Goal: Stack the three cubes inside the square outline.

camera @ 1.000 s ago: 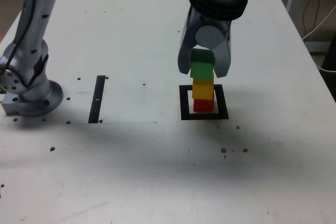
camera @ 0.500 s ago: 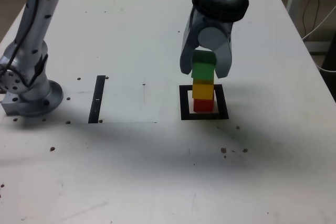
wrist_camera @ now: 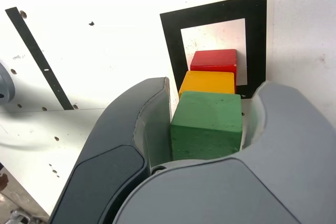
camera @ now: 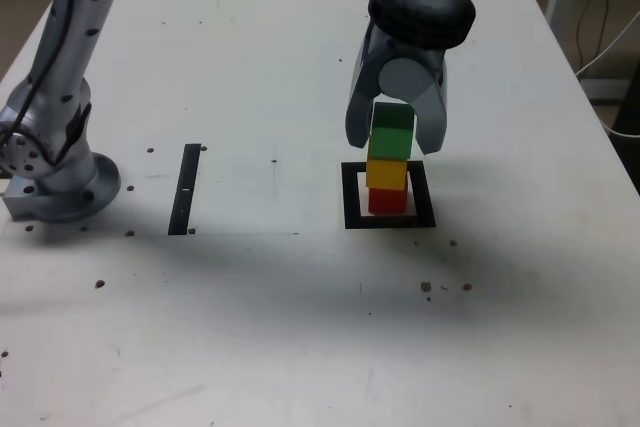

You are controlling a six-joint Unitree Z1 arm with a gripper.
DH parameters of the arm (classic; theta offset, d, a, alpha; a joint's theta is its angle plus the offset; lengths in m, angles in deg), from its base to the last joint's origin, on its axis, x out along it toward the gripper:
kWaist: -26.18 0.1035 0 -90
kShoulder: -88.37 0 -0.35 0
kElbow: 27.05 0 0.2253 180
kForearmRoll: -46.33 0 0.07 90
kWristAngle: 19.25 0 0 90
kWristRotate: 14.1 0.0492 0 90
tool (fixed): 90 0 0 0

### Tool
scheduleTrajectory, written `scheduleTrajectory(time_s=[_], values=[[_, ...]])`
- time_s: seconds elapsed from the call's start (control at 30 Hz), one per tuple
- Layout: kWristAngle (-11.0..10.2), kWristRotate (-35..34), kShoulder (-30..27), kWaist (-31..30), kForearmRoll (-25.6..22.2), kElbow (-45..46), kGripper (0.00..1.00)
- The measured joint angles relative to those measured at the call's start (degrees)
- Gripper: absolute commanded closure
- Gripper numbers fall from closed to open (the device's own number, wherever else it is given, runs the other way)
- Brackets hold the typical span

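Right of centre in the exterior view, the green cube (camera: 392, 130) tops the yellow cube (camera: 387, 171) and red cube (camera: 388, 200) inside the square outline (camera: 350, 197). The pincer (camera: 397, 137) jaws stand slightly apart, flanking the green cube.

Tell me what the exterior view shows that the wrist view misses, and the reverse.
Only the exterior view shows all of the arm's base and the whole stack standing upright. Only the wrist view shows the far side of the stack. Both show the gripper around green, over the yellow cube and red cube, in the square outline, plus the black strip.
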Motion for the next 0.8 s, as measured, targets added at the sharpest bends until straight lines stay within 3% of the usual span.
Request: scheduleTrajectory(time_s=[0.23, 0.57, 0.8], values=[[-0.24, 0.01, -0.49, 0.0, 0.23, 1.04, 0.04], [-3.72, 0.01, -5.94, 0.0, -1.34, 0.1, 0.02], [-4.43, 0.2, -7.19, 0.0, -1.94, -0.38, 0.02]])
